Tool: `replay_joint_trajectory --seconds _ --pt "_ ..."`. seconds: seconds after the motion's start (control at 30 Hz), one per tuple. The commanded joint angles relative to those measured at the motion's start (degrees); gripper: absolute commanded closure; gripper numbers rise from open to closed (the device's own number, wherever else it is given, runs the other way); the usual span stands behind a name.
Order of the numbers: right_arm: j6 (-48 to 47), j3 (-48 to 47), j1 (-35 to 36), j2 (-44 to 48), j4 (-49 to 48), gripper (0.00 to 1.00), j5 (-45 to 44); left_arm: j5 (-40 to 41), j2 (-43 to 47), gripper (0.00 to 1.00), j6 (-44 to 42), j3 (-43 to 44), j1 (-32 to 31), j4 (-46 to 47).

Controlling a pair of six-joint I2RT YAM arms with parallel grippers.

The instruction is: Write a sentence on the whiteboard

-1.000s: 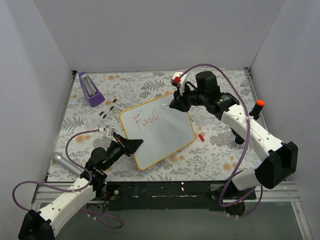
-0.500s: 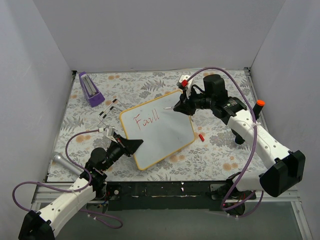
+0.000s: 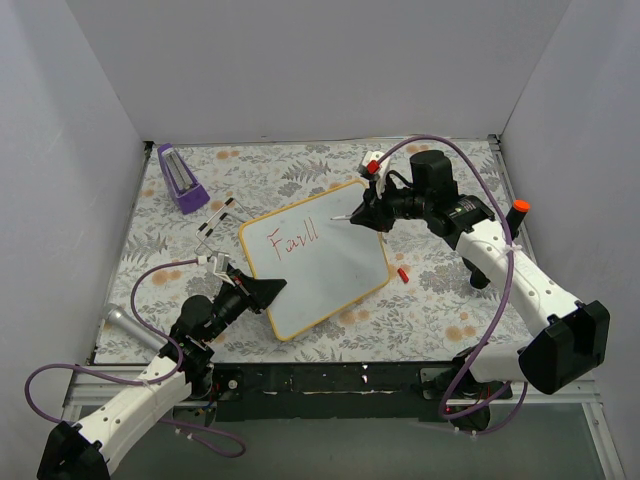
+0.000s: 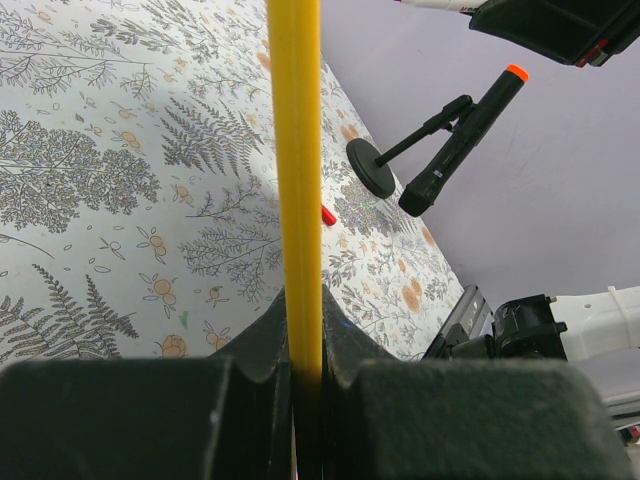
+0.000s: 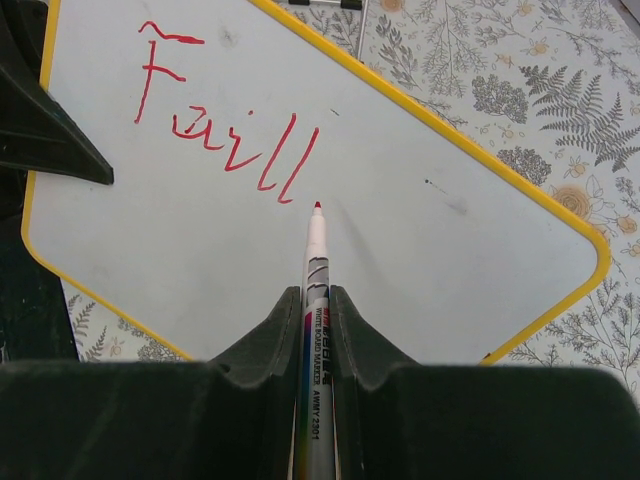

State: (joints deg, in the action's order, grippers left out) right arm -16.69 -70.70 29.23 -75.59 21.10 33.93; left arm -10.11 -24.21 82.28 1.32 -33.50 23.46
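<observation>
The whiteboard [image 3: 330, 265] lies tilted on the floral mat, white with a yellow frame. One red word reading roughly "Faull" [image 3: 293, 239] is on its upper left; it also shows in the right wrist view [image 5: 225, 130]. My left gripper [image 3: 268, 290] is shut on the board's near-left edge, seen as a yellow bar [image 4: 296, 150] between the jaws. My right gripper [image 3: 362, 214] is shut on a white marker [image 5: 314, 290]. Its red tip [image 5: 317, 205] hovers just right of the word, over the board's upper middle.
A purple block [image 3: 181, 178] stands at the back left. A red marker cap [image 3: 402, 273] lies just right of the board. A black stand with an orange-tipped rod [image 3: 508, 222] is at the right. A metal wire stand with black sleeves lies by the board's far-left corner.
My right gripper with the marker has shifted right, away from the board's far edge, and the marker tip now points over the board right of the word. The left gripper has not moved.
</observation>
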Motion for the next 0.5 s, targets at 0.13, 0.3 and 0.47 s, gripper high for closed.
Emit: replay_joint_trajectory --seconds 0.13,0.3,0.47 --pt "0.2 0.6 -0.8 1.6 -2.2 0.99 2.3 -0.9 1.5 1.0 -0.2 1.2 -0.2 7.2" --pt "0.4 1.0 -0.9 1.9 -2.6 0.99 2.8 -0.9 1.9 1.0 -0.2 1.2 -0.2 6.9" --pt "0.5 1.2 -1.2 2.0 -2.7 0.99 3.1 -0.9 2.0 1.0 -0.1 1.3 -0.2 6.8"
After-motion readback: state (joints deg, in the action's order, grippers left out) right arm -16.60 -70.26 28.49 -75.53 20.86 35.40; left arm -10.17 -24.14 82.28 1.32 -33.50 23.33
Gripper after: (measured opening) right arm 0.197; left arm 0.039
